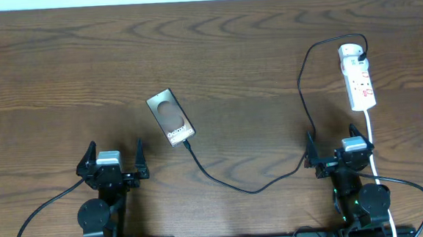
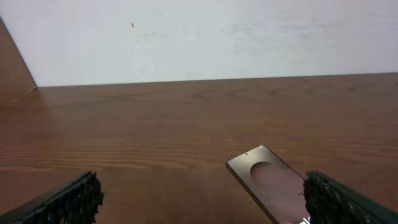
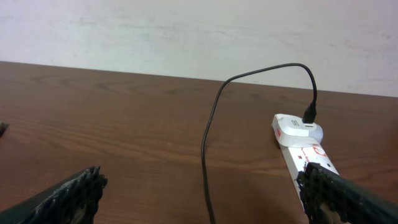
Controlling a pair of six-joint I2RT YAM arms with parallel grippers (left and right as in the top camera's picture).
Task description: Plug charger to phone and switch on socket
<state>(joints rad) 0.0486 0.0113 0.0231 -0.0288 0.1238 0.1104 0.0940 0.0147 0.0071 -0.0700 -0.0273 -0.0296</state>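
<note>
Dark wood-grain table (image 1: pixel 62 76) is running under everything, a pale wall (image 2: pixel 199 37) standing behind it. Phone (image 1: pixel 171 117) is lying flat left of centre, turned at a slant, oval blotch facing up. Charger (image 1: pixel 254 191) is meeting the phone's near short edge with its tip; whether the tip is seated, cannot tell. From there the black cable is sagging toward the right arm, then climbing in a loop to a white adapter (image 1: pixel 350 51) sitting at the far end of the socket (image 1: pixel 360 84). Socket is lying at table right, lengthwise away from the arms, its white cord (image 1: pixel 372 142) trailing back past the right gripper (image 1: pixel 333 142). Right gripper is sitting near the front edge, fingers spread wide, pinching nothing. Left gripper (image 1: pixel 115 150) is sitting likewise at front left, fingers spread wide and empty, the phone lying just ahead and to its right, not touching.
</note>
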